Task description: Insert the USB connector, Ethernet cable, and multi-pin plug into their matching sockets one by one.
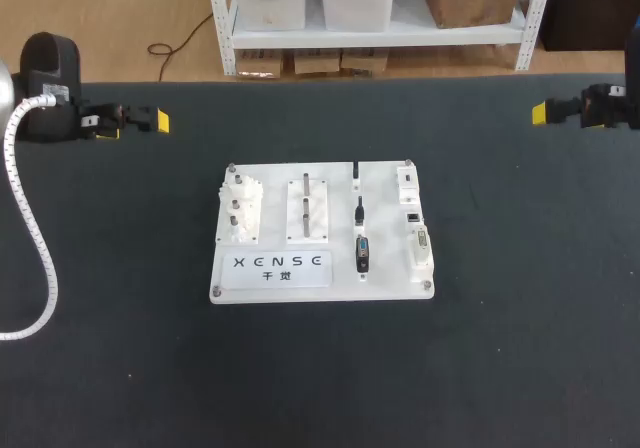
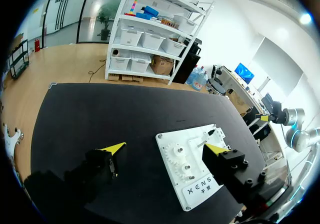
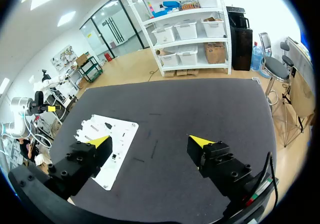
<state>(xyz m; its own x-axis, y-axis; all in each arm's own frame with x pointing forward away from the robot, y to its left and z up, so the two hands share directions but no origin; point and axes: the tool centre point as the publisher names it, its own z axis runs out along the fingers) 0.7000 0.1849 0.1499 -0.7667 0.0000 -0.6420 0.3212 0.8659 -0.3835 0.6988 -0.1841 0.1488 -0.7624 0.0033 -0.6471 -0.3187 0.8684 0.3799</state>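
Note:
A white practice board [image 1: 270,286] lies mid-table. On its right half I see a thin black USB connector [image 1: 358,209], a black and blue multi-pin plug [image 1: 362,254] below it, and a white strip of sockets [image 1: 417,238] with a dark Ethernet port [image 1: 412,215]. My left gripper [image 1: 135,126] hovers at the far left of the table, well away from the board, open and empty. The right gripper [image 1: 590,108] hangs at the far right, also open and empty. In the left wrist view the board [image 2: 197,189] lies ahead of the open gripper [image 2: 165,148]. In the right wrist view the board [image 3: 122,129] lies beyond one finger of the gripper [image 3: 150,141].
The board's left half carries white gears [image 1: 240,213] and two slotted blocks [image 1: 307,208]. A short black piece [image 1: 356,173] stands near its back edge. The black mat [image 1: 500,348] runs bare around the board. A white corrugated hose [image 1: 40,268] hangs along the left edge.

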